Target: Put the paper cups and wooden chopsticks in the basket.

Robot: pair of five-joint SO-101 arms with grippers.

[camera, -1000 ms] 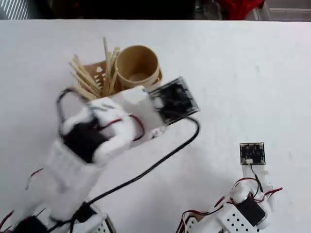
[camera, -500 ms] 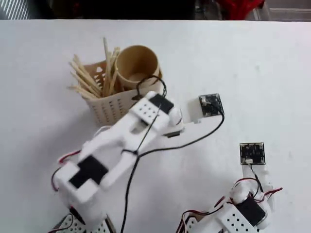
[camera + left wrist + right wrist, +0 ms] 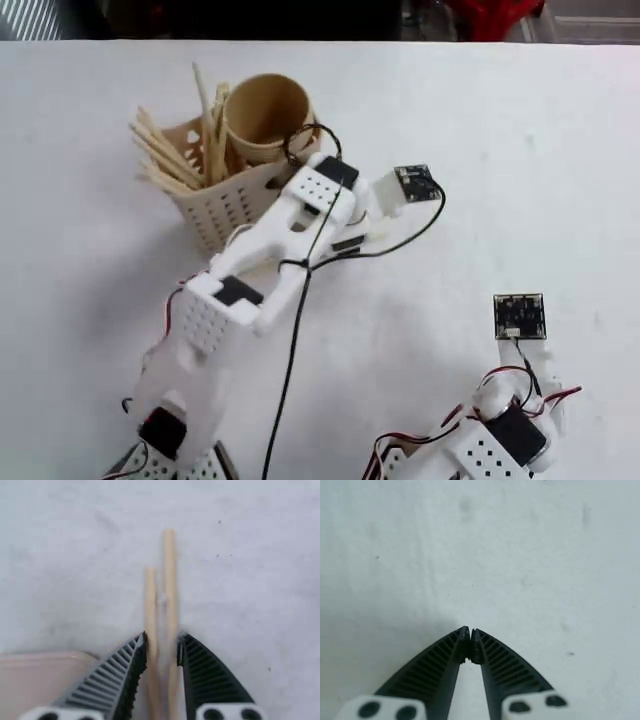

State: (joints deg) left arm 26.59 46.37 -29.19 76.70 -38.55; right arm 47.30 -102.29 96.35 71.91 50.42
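Note:
A pale slotted basket stands at the back left of the white table. It holds a brown paper cup and a bundle of wooden chopsticks sticking out to the left. My left arm stretches along the basket's right side. In the left wrist view my left gripper is shut on two wooden chopsticks, which point out over the table. My right gripper is shut with nothing in it, low over bare table. The right arm sits at the front right.
A black cable runs from the left arm across the middle of the table. A pinkish edge shows beside the left fingers. The back right of the table is bare.
The left arm came down from above the basket and stretched out along its right side. The basket shifted a little left and back. The right arm has kept still.

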